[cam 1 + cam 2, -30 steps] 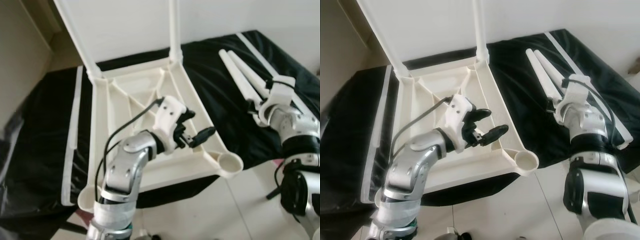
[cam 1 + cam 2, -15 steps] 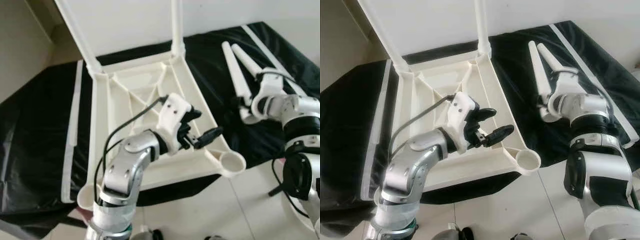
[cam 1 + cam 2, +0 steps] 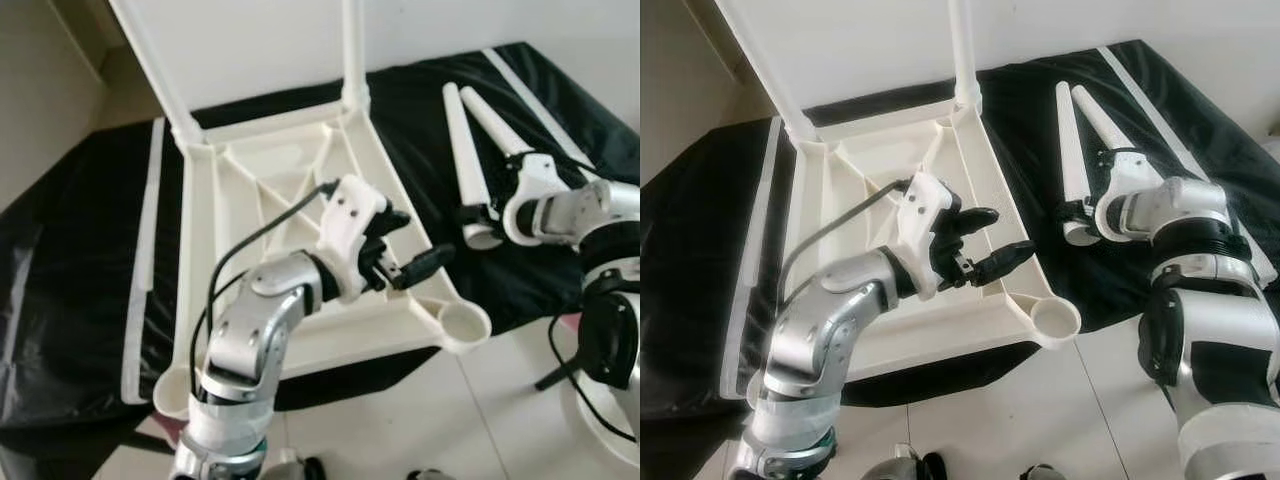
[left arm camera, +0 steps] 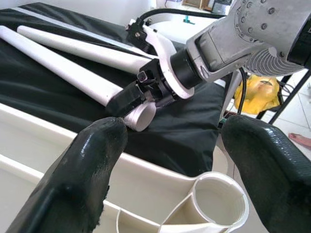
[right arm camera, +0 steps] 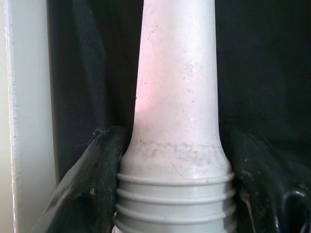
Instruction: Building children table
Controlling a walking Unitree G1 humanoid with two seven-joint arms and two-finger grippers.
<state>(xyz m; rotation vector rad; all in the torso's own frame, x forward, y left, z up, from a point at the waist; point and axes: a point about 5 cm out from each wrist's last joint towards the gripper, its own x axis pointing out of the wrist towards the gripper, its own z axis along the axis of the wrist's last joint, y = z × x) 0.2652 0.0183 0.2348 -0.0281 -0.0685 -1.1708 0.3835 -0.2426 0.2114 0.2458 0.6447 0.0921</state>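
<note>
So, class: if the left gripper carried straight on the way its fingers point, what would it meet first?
Probably the right gripper at the thick end of a loose table leg; the left gripper looks past the tabletop's corner socket, though depth is unclear.

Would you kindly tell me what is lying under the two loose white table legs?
The two loose legs lie on a black sheet. What the sheet covers is hidden. The right pincer sits at the threaded end of one leg.

Materials and finishes: plastic parts on cloth

Tabletop (image 3: pixel 300 180) and threaded leg (image 5: pixel 177 121): smooth matt cream plastic. Cloth (image 3: pixel 70 250): black, slightly glossy. Left gripper fingers (image 4: pixel 92 160): matt black, faintly textured. Arms: brushed silver metal.
</note>
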